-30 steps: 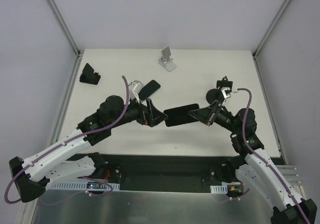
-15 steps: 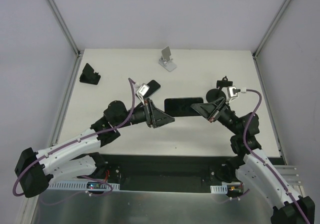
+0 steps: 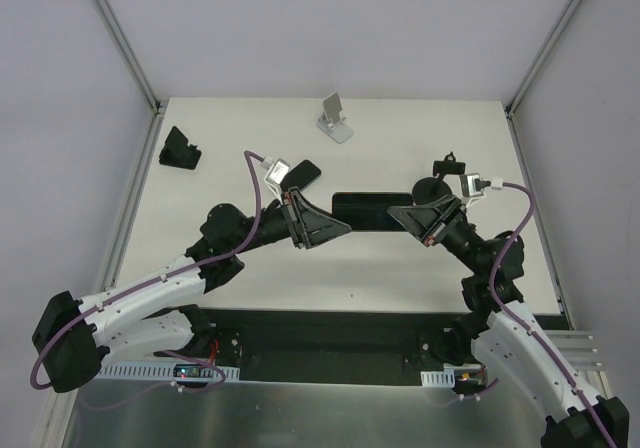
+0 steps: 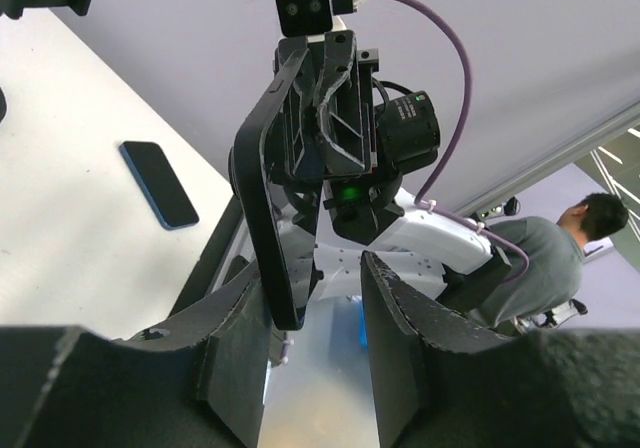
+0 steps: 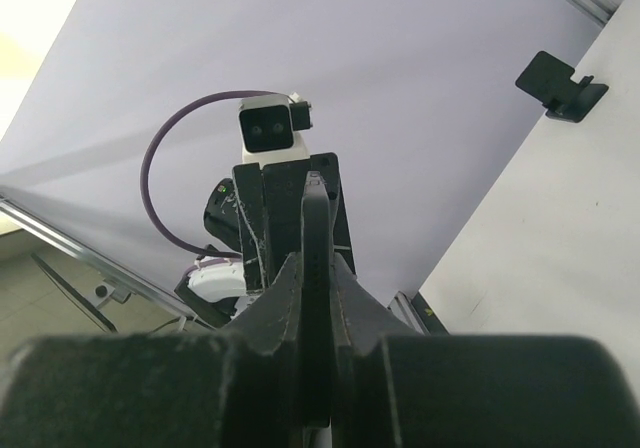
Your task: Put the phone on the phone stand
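Black, thin phone [image 3: 368, 209]: right hand [image 3: 398, 215] clenched on it, left hand [image 3: 342, 226] unclenched around its end.

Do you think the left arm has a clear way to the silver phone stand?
Probably yes: nothing stands between the left gripper and the phone stand, though its open fingers straddle the phone the right gripper holds.
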Robot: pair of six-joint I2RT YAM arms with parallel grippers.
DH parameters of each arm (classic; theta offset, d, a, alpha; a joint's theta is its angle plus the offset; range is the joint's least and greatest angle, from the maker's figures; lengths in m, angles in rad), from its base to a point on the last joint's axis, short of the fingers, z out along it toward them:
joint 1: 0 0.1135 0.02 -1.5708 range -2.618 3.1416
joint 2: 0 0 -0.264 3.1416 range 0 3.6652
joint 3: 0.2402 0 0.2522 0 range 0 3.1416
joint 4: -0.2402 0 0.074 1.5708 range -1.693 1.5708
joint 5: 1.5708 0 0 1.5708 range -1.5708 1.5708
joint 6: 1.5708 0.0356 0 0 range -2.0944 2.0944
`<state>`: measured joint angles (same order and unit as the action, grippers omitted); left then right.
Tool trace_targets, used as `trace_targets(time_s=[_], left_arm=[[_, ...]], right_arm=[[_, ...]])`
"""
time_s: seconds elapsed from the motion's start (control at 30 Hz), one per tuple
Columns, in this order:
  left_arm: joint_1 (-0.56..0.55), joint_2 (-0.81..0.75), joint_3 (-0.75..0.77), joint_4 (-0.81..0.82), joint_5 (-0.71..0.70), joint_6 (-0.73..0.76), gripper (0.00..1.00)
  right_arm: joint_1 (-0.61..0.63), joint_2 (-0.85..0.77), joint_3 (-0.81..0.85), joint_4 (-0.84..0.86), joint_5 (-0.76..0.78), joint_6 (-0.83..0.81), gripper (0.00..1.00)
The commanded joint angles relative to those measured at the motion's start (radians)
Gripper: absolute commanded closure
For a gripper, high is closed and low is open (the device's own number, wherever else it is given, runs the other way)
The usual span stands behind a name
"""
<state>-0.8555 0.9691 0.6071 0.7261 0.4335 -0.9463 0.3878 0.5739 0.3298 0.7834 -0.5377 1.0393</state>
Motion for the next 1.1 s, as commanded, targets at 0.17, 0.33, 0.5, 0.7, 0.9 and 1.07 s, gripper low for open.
trace_targets(time_s=[0.17, 0.33, 0.5, 0.7, 0.9, 1.07], left_arm=[[0.012, 0.022, 0.066, 0.164, 0.000, -0.037, 0.78], [0.012, 0.028, 0.108, 0.115, -0.001, -0.026, 0.98], [0.029, 0.005, 0.167, -0.051, -0.022, 0.004, 1.00], [0.065, -0.052, 0.163, -0.168, 0.031, 0.052, 1.00], [0.078, -0.032, 0.206, -0.209, 0.183, 0.089, 1.00], [0.078, 0.029, 0.218, -0.119, 0.324, 0.041, 1.00]], right_arm=[[0.003, -0.020, 0.006, 0.108, -0.008, 0.027, 0.99], [0.010, -0.017, 0.009, 0.109, -0.045, 0.010, 0.99], [0.016, -0.025, 0.026, 0.022, -0.047, -0.018, 0.79], [0.010, -0.022, 0.116, -0.139, -0.148, -0.157, 0.26], [0.008, 0.046, 0.218, -0.185, -0.310, -0.228, 0.20], [0.006, 0.077, 0.236, -0.174, -0.409, -0.248, 0.33]])
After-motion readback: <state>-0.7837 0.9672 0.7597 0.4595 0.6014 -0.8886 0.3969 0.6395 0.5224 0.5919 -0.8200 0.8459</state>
